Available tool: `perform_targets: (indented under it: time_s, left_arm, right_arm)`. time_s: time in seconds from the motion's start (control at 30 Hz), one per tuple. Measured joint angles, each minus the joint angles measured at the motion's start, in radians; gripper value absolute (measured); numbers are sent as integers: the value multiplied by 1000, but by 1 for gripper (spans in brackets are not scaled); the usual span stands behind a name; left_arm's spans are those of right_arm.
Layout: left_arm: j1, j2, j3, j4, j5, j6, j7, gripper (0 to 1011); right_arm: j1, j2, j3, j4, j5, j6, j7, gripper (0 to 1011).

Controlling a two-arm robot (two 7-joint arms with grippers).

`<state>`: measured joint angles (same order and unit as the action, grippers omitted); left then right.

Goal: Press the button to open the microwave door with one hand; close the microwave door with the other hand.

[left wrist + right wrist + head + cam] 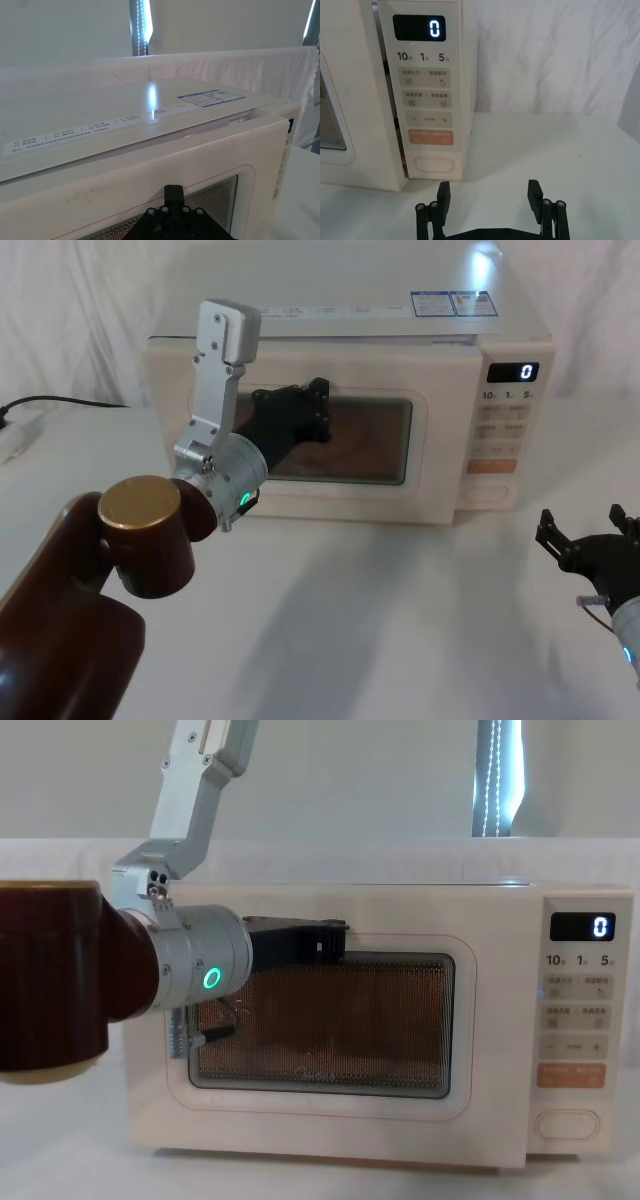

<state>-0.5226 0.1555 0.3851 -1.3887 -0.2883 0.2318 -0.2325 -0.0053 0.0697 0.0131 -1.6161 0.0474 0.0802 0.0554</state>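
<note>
The cream microwave door with its dark window lies almost flat against the oven, leaving a thin dark gap beside the control panel. My left gripper is shut, its fingertips against the upper middle part of the window; the door's top edge runs just past it. The wide cream button sits at the bottom of the panel. My right gripper stands open and empty low over the table, a little in front of the button.
The display reads 0, and an orange key sits just above the button. A white power strip with a black cable lies on the table's far left. White cloth hangs behind the oven.
</note>
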Motion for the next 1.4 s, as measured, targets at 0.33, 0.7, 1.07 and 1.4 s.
perform_targets:
  time_s: [0.33, 0.7, 1.07, 1.4]
  left_arm:
    - [-9, -18, -8, 20, 21, -3, 4, 0]
    - [-13, -33, -19, 32, 37, -7, 4, 0]
    - [-13, -43, -28, 43, 45, -9, 4, 0]
    - [-17, -52, -38, 51, 48, -7, 4, 0]
  right_arm:
    - [0, 0, 0, 0, 0, 0, 0, 1002]
    - [0, 0, 0, 0, 0, 0, 0, 1002]
    - [0, 0, 0, 0, 0, 0, 0, 1002]
    - [0, 0, 0, 0, 0, 0, 0, 1002]
